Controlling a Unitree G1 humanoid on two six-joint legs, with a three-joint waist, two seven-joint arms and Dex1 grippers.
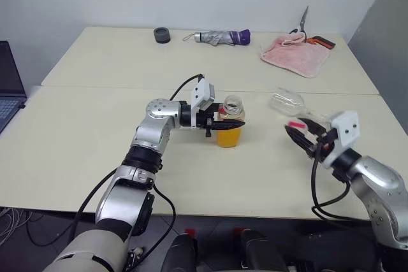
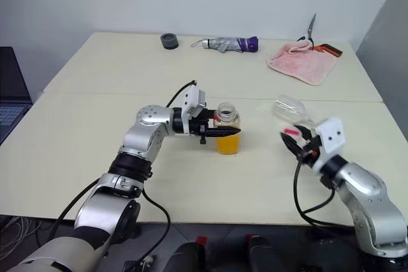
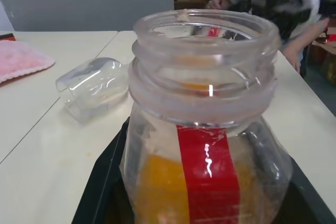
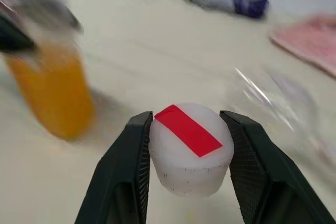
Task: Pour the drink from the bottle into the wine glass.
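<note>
**Glass down on its side at the right, open bottle held at centre**

The left gripper (image 1: 223, 121) reaches in level from the bottle's nine o'clock side and is clamped tight around the bottle (image 1: 230, 121), just under the wide neck. The bottle stands upright near the middle of the table (image 1: 95, 132), uncapped, with the drink (image 1: 228, 137) filling its lower part.

Moving right, the wine glass (image 1: 288, 102) lies toppled on the tabletop at about three o'clock from the bottle, a little farther back and well apart from it. Its long axis runs roughly from ten o'clock to four o'clock in the head views, the bowl toward ten; the stem end is hard to make out near the right arm.

Farthest right, the right gripper (image 4: 191, 153) is closed on the cap (image 4: 191, 148), white with a red strip across its top, pinched between both fingers. The glass sits at roughly eleven o'clock from this gripper and close to it, so the right arm is clearly the nearer one. Probably the glass must be stood upright before any pouring, and that hand is occupied with the cap.
</note>
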